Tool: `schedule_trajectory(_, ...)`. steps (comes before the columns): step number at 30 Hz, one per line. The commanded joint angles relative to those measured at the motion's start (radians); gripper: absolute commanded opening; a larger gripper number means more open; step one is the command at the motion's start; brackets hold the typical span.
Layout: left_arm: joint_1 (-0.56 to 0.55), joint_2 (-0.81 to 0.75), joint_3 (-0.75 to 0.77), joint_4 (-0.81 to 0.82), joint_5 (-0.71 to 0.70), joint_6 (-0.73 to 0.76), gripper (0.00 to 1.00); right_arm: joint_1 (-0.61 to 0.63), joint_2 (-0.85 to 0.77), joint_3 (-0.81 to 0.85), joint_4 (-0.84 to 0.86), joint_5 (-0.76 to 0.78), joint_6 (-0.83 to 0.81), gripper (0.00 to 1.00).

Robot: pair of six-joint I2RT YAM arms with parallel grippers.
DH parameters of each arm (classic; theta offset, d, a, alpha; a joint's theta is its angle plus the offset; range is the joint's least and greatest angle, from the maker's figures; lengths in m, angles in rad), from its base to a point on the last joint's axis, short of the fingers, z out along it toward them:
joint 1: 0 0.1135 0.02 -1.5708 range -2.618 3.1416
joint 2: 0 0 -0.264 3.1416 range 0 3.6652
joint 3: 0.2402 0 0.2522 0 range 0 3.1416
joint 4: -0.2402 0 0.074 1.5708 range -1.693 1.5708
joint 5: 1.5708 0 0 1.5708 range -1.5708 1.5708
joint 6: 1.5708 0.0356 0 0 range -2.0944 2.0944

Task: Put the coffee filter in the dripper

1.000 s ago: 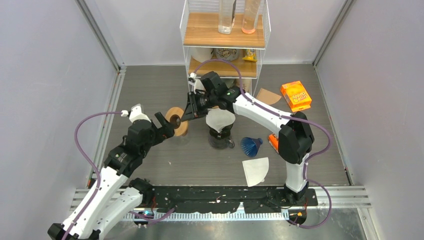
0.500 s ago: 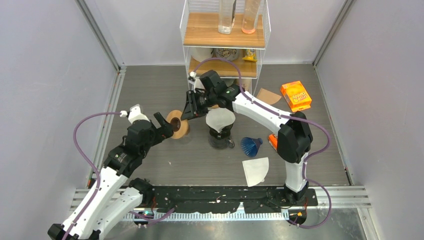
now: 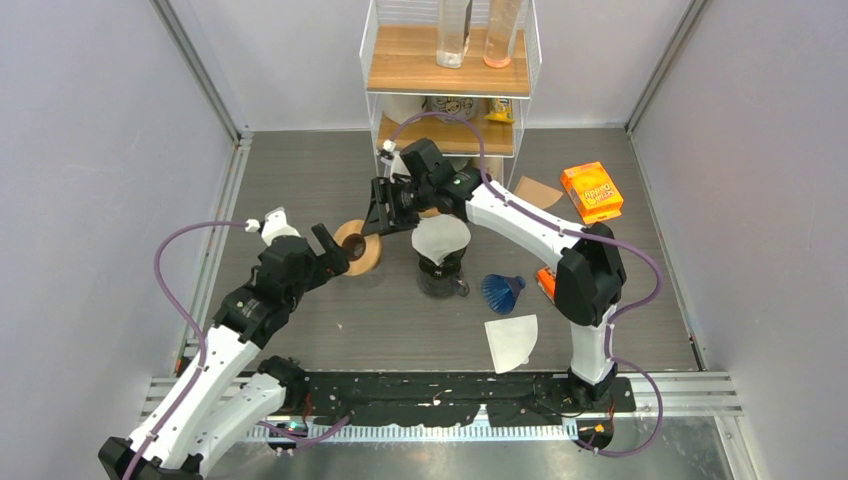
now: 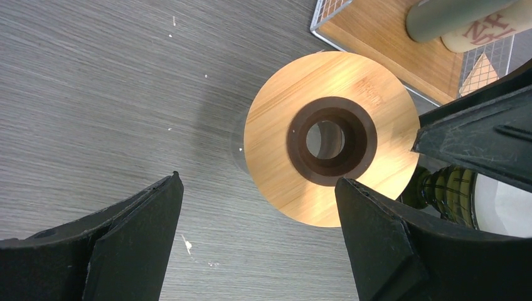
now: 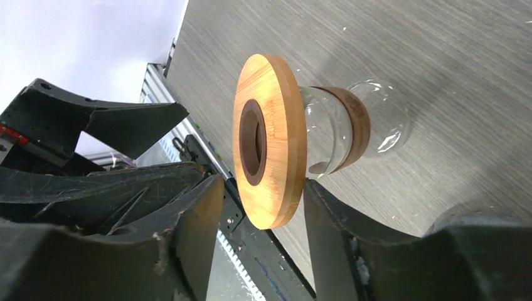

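Observation:
The glass dripper with a round wooden collar [image 3: 356,250] is on its side above the table, left of the dark carafe. My right gripper [image 3: 373,222] straddles the collar [image 5: 282,138]. Its jaws are open, with a gap on one side. My left gripper [image 3: 333,254] is wide open and empty, its fingertips just short of the collar [image 4: 282,163]. One white coffee filter [image 3: 440,237] sits on top of the carafe [image 3: 438,275]. Another white filter [image 3: 511,340] lies flat near the front.
A blue funnel-shaped dripper [image 3: 501,291] lies right of the carafe. A brown filter [image 3: 537,192] and an orange box [image 3: 591,191] are at the back right. A white wire shelf unit [image 3: 447,135] stands at the back centre, just behind my right arm.
The dripper and my right gripper have hardly moved. My left gripper has hardly moved either, still open.

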Motion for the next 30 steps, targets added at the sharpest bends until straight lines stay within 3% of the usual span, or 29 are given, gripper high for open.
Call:
schedule_trajectory(1,0.005,0.002,0.025,0.012,-0.004,-0.013,1.0,-0.012,-0.047,0.046,0.006,0.053,-0.024,0.58)
schedule_trajectory(11,0.006,0.0,0.024,0.016,-0.003,-0.016,1.0,-0.023,-0.062,0.071,-0.002,0.088,-0.073,0.8)
schedule_trajectory(21,0.006,0.003,0.027,0.031,0.011,-0.018,1.0,-0.026,-0.179,0.111,-0.012,0.188,-0.183,0.93)
schedule_trajectory(26,0.006,-0.003,0.024,0.058,0.016,-0.018,1.0,-0.038,-0.294,0.018,-0.005,0.299,-0.242,0.99)
schedule_trajectory(30,0.007,-0.002,0.026,0.082,0.023,-0.012,1.0,-0.076,-0.439,-0.131,0.029,0.446,-0.269,0.95)
